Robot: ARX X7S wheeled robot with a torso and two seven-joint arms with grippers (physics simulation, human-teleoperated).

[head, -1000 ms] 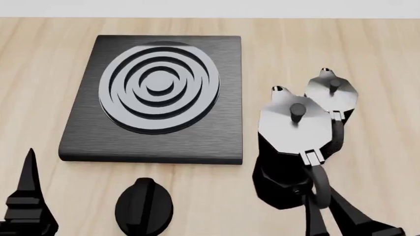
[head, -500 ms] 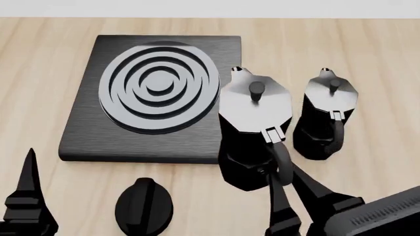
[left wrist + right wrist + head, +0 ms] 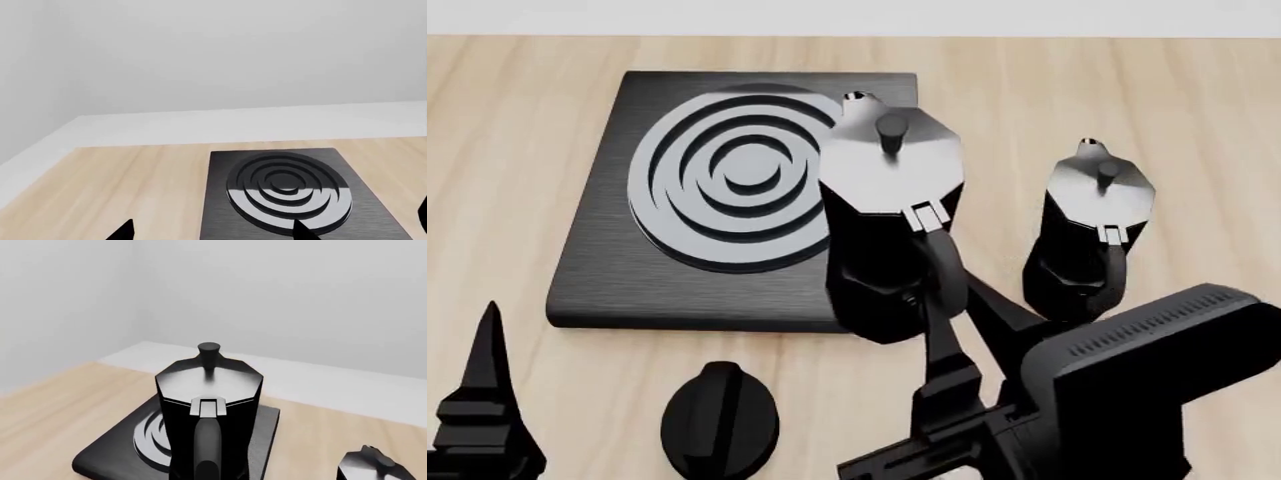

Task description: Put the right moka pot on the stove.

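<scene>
Step in hand: I'm carrying the right moka pot point(image 3: 888, 215) by its handle point(image 3: 945, 268) toward the stove point(image 3: 614, 270); it hangs over the stove's right edge, not yet centred on the rings point(image 3: 747, 178).
Right gripper point(image 3: 954, 320): fingers clamped on the pot's handle, judging by how the pot hangs from them.
Left gripper point(image 3: 481, 420): parked at the near left; I cannot tell whether its fingers are apart or together.
How I'd do it well: ease the pot further left until its base sits over the ring centre, keep it upright, lower slowly, and let go only once it rests flat.
Watch for: the twin moka pot point(image 3: 1094, 235) standing on the tabletop point(image 3: 1174, 100) to the right, near my arm; the knob point(image 3: 721, 420) near the stove's front edge.
Hidden: the pot's base and its gap above the stove; the pot's body covers the right part of the rings.
Cut off: the right wrist view shows only the handle's upper part point(image 3: 208, 440); the contact itself is out of frame.
</scene>
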